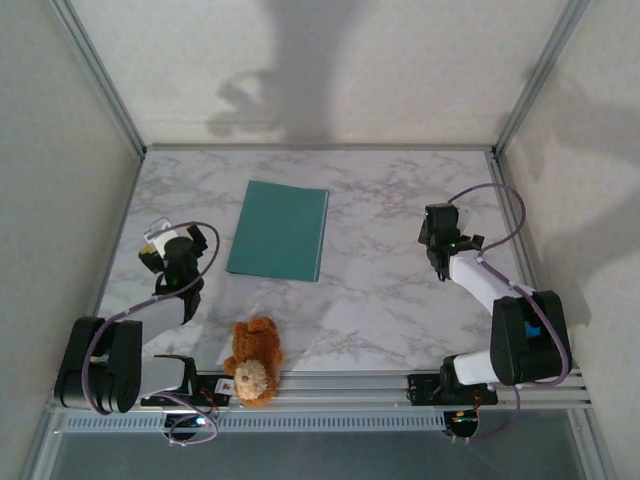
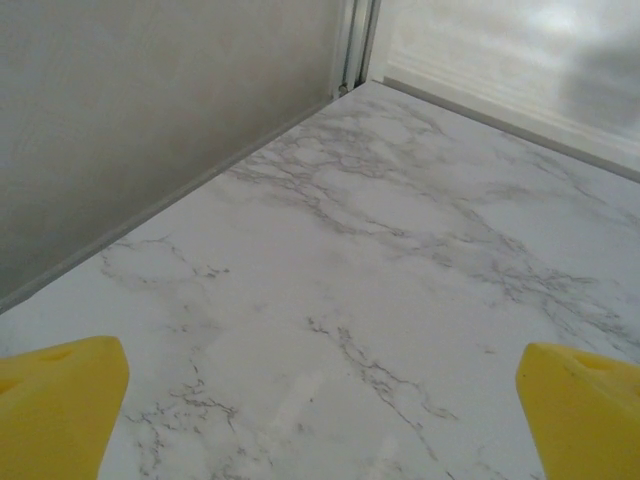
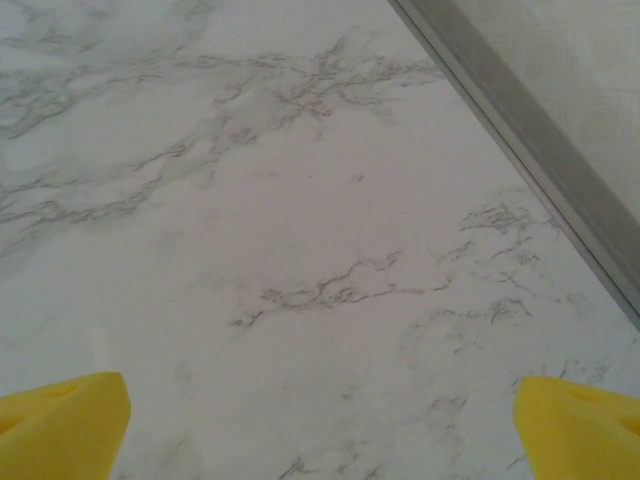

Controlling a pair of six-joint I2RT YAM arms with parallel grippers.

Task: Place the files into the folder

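The teal folder (image 1: 278, 230) lies shut and flat on the marble table (image 1: 380, 290), left of centre. The files are hidden. My left gripper (image 1: 177, 240) hovers to the folder's left near the left wall, apart from it. In the left wrist view the left gripper (image 2: 320, 405) is open, its yellow fingertips (image 2: 60, 400) spread wide over bare marble. My right gripper (image 1: 439, 218) sits at the right side of the table, well away from the folder. In the right wrist view the right gripper (image 3: 320, 420) is open too, with only marble between its yellow pads (image 3: 575, 425).
A brown teddy bear (image 1: 253, 362) sits at the table's near edge between the two arm bases. Walls with metal corner posts (image 1: 100, 75) close in the left, back and right sides. Bare marble stretches between the folder and the right arm.
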